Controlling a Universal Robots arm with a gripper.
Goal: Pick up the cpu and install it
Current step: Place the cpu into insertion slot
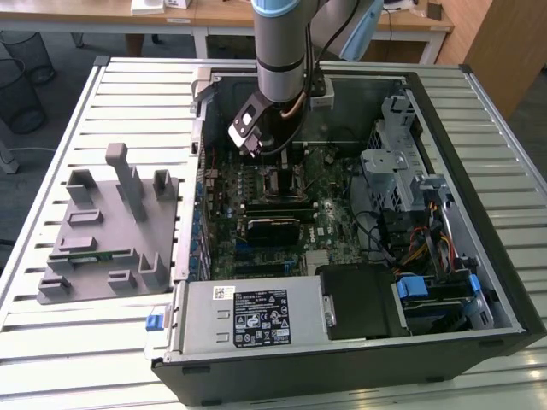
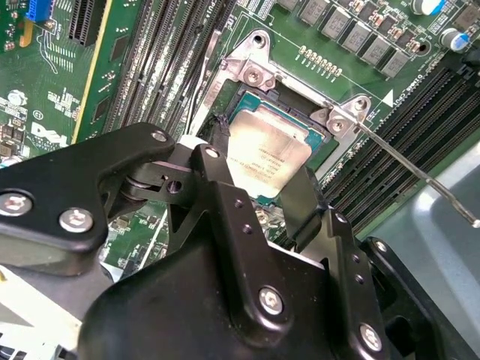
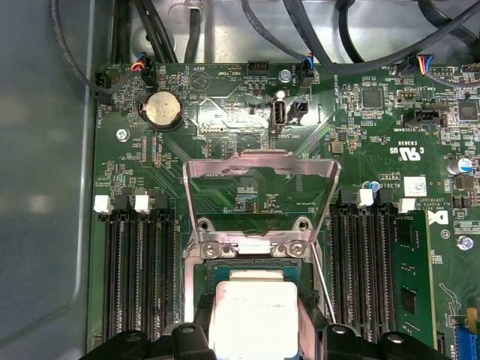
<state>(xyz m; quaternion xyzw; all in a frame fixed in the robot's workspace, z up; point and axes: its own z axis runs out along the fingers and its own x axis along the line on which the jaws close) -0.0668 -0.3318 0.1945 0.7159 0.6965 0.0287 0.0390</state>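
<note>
We are holding the cpu (image 2: 266, 150) in the open socket (image 2: 259, 94), the tool (image 2: 261, 187) clamped on its two edges; we are judging seating needs square alignment and light pressure.

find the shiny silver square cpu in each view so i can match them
exterior view: cannot pick it out; the black socket lies under the arm.
second wrist view: shiny silver square cpu in that socket, beside the silver two-screw hinge bracket.
first wrist view: cpu beside that bracket, the shared landmark.
</note>
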